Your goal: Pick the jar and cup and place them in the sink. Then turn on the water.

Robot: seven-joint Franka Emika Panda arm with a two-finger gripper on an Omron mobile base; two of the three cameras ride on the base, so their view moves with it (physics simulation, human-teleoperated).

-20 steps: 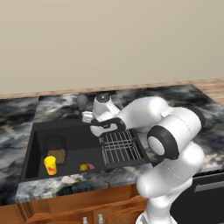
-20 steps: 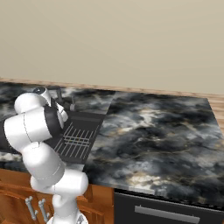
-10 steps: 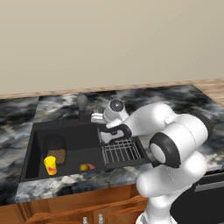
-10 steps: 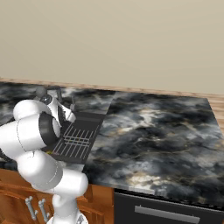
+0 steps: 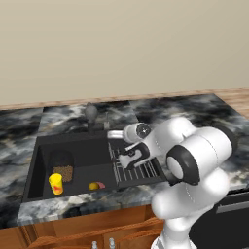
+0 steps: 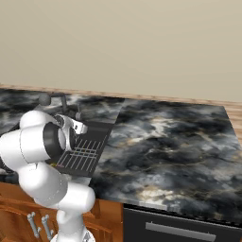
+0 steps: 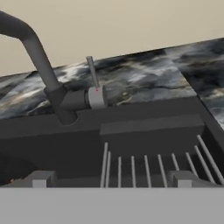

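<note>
Jar and cup lie in the sink; the gripper faces the faucet lever.

The jar (image 5: 62, 165) stands at the left end of the sink (image 5: 78, 146), with the cup (image 5: 56, 183) just in front of it near the front left corner and a small yellow-and-pink blob (image 5: 94, 186) close by on the basin floor. No blue stream of water falls from the faucet (image 7: 37, 57), so turning it on appears to be the step left. The gripper (image 5: 127, 156) hangs over the wire rack (image 5: 131, 170) at the sink's right end, its fingers spread wide and holding nothing, aimed at the thin lever (image 7: 92, 72) rising from the faucet base on the desk (image 5: 160, 109) behind the sink's back edge. The lever is slim: a slightly off approach could slide past it or strike the faucet neck, leaving the water off.
</note>
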